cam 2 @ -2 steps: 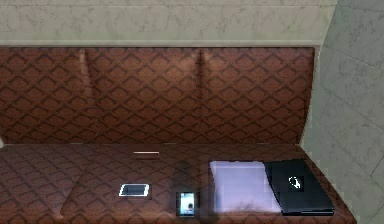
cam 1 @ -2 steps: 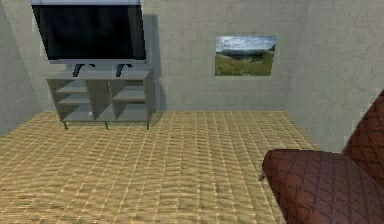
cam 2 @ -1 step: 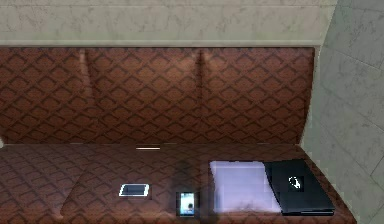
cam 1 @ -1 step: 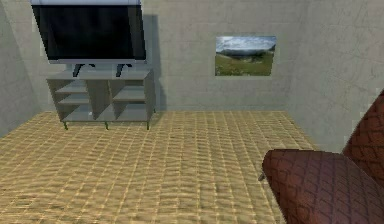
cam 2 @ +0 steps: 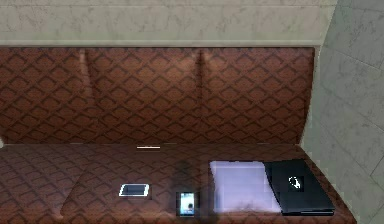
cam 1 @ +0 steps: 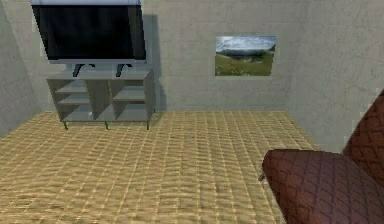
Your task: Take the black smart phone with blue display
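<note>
A reddish-brown sofa with diamond-quilted upholstery (cam 2: 150,100) spans the arm side view. On its seat, near 6 o'clock, lies the small black smart phone with blue display (cam 2: 186,204), flat and face up. At the phone's 10 o'clock, close by but apart, lies a white-edged phone with a grey screen (cam 2: 134,190). At its 2 o'clock lies a pale lilac flat rectangle (cam 2: 243,185), with a black flat slab (cam 2: 300,187) touching that rectangle's 3 o'clock edge. The claw's state cannot be told.
</note>
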### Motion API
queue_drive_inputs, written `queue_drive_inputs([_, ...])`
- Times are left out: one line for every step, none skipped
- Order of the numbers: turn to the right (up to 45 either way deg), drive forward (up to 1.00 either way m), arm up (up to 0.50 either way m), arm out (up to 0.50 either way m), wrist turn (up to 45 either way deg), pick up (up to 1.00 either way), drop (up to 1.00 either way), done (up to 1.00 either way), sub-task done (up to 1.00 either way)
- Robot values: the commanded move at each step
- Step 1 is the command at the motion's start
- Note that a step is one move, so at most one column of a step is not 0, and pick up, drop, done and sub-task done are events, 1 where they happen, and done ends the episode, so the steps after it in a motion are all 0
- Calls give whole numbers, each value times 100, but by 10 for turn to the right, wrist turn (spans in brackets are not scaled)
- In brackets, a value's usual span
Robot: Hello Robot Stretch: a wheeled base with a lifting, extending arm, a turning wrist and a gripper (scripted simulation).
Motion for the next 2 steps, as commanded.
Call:
queue_drive_inputs([0, 0, 0, 32, 0, 0, 0, 0, 0])
queue_drive_inputs([0, 0, 0, 0, 450, 0, 0, 0, 0])
